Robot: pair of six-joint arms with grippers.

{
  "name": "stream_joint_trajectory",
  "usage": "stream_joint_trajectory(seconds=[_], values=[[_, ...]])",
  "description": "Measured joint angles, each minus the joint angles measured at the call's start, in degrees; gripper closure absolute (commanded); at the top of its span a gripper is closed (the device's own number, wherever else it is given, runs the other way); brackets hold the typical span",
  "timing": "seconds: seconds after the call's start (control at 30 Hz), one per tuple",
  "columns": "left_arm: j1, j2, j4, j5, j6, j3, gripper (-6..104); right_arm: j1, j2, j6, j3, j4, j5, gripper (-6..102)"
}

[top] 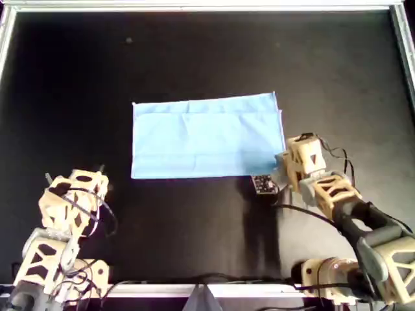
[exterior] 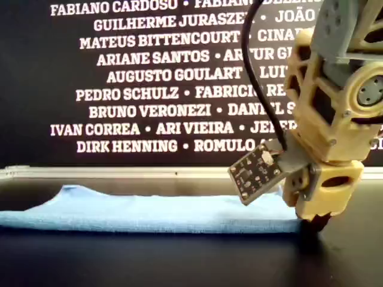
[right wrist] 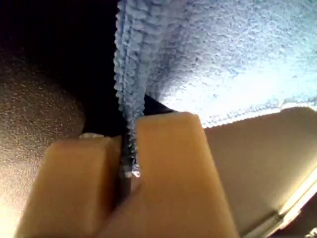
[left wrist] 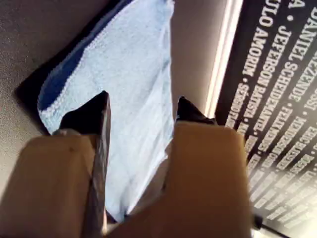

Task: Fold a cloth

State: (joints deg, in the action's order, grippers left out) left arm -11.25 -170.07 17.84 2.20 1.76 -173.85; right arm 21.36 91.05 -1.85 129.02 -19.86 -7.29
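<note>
Light-blue cloth [top: 206, 137] lies flat as a doubled rectangle on the black table [top: 194, 58]. The right gripper [right wrist: 130, 148] is clamped tight on the cloth's layered edge, at its lower-right corner in the overhead view (there the arm hides the fingertips). The left gripper [left wrist: 141, 111] hangs apart from the cloth, jaws spread wide and empty. Beyond the cloth, a banner of names [exterior: 149, 78] is cut off.

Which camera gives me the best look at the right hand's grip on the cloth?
The right wrist view: the right hand is shut on the cloth, pinching its layered edge. The overhead view shows only that hand at the cloth's lower right corner. The exterior view shows the arm low at the cloth's end. The left wrist view misses the grip.
</note>
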Motion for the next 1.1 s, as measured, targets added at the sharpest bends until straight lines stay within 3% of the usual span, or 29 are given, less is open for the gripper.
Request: stream_joint_trajectory(seconds=[0.37, 0.53, 0.77, 1.1], values=[[0.0, 0.0, 0.0, 0.0, 0.0, 0.0, 50, 0.35, 14.94, 0.09, 6.94, 0.09, -0.35, 94], [0.0, 0.0, 0.0, 0.0, 0.0, 0.0, 50, 4.66, 14.85, 0.26, 4.57, 1.14, -0.79, 94], [0.0, 0.0, 0.0, 0.0, 0.0, 0.0, 50, 15.12, 3.6, 0.26, -11.69, 1.49, -0.44, 94], [0.0, 0.0, 0.0, 0.0, 0.0, 0.0, 50, 22.85, -17.93, 0.26, -35.42, 1.49, -0.53, 94]])
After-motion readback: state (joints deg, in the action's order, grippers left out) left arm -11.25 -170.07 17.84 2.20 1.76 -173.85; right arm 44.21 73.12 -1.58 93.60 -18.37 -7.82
